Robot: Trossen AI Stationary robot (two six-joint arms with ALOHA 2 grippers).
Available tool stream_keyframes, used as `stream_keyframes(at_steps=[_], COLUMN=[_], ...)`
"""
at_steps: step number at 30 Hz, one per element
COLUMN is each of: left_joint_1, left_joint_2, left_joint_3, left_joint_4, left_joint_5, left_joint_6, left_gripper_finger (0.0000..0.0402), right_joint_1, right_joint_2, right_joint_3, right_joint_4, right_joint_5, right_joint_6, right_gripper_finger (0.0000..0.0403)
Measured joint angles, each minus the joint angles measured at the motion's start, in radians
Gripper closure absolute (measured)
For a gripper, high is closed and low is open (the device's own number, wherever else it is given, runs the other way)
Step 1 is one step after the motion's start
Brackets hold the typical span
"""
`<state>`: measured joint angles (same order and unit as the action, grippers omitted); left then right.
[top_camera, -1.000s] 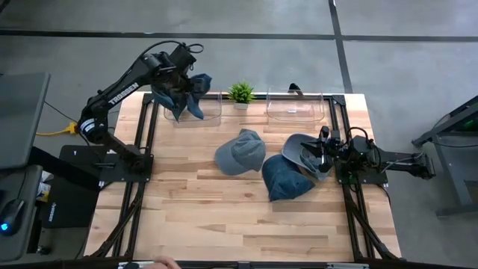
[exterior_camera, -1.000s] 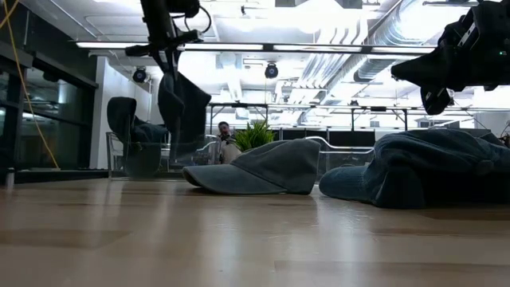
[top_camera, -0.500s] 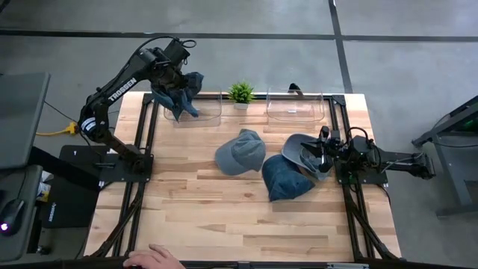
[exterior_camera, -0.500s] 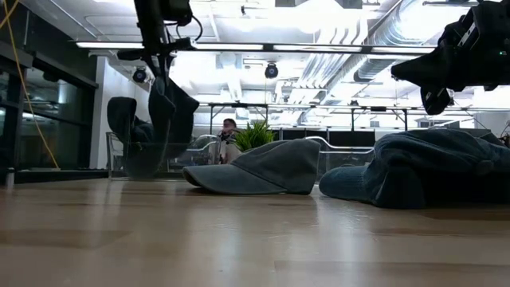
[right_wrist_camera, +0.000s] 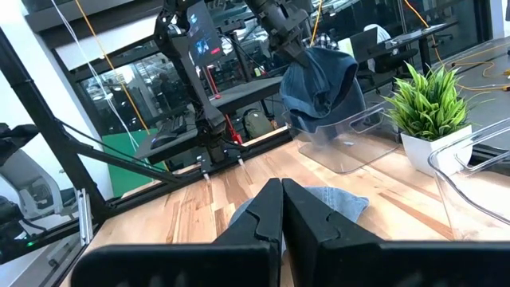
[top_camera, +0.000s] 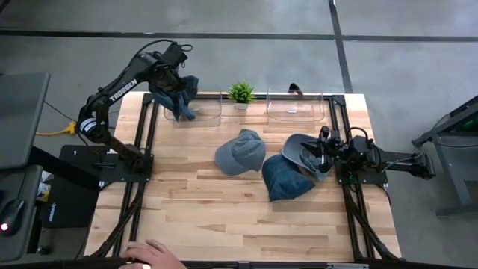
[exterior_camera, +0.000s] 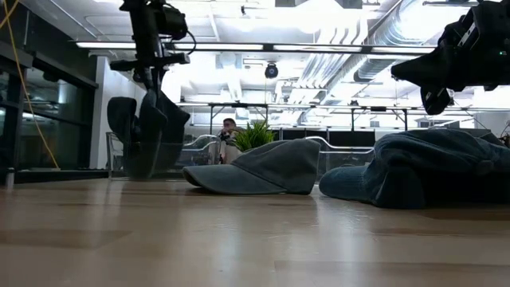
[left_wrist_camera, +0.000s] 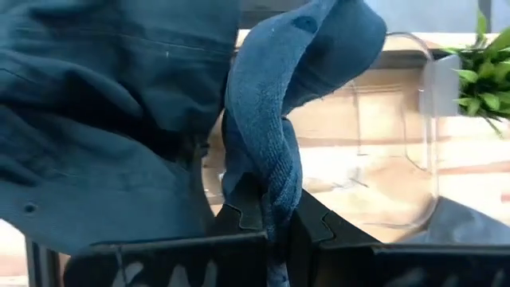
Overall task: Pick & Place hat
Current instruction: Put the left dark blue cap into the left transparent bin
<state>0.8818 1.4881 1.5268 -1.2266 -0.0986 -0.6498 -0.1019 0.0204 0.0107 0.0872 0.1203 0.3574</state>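
Note:
My left gripper (top_camera: 169, 69) is above the clear left bin (top_camera: 208, 113) at the table's far edge. It is shut on a dark blue denim hat (top_camera: 179, 93), which hangs below it (exterior_camera: 155, 131). On the wood lie a grey hat (top_camera: 240, 152), a second denim hat (top_camera: 287, 178) and another grey hat (top_camera: 301, 148). My right gripper (top_camera: 323, 153) is shut and hovers over the hats on the right, raised above them in the low view (exterior_camera: 446, 68). Its fingers (right_wrist_camera: 281, 195) touch nothing. My left gripper (left_wrist_camera: 276, 219) pinches a rolled fold of the hat's edge (left_wrist_camera: 271, 171) between its two fingers (left_wrist_camera: 239, 222), coming from above and pointing down. The hat is lifted and hangs slack below the fingers. Its lower end (exterior_camera: 147, 163) reaches down to the bin.
A second clear bin (top_camera: 295, 108) stands at the far edge on the right, with a small potted plant (top_camera: 240, 92) between the two bins. A person's hand (top_camera: 153, 254) rests at the table's near edge. Bare wood shows across the near half of the table.
My left gripper has moved toward the table's left edge and down, still shut on the denim hat. The hat has swung with it and sunk, so that its lower end now hangs at the left bin. The person's hand has come further in at the near edge.

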Motion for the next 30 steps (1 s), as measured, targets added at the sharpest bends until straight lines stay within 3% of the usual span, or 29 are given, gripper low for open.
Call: stream_keyframes(at_steps=[22,30], left_joint_1=[0.091,0.126], left_joint_2=[-0.034,-0.066], left_joint_3=[-0.096,-0.096], left_joint_4=[0.03,0.025], left_joint_5=[-0.017,-0.056], left_joint_6=[0.028,0.044], left_gripper_finger=[0.0399,0.0355], right_joint_1=[0.0,0.0], right_joint_2=[0.0,0.0], right_joint_3=[0.0,0.0], right_joint_4=[0.0,0.0], right_joint_5=[0.0,0.0], right_joint_6=[0.0,0.0], right_gripper_finger=[0.0402,0.0402])
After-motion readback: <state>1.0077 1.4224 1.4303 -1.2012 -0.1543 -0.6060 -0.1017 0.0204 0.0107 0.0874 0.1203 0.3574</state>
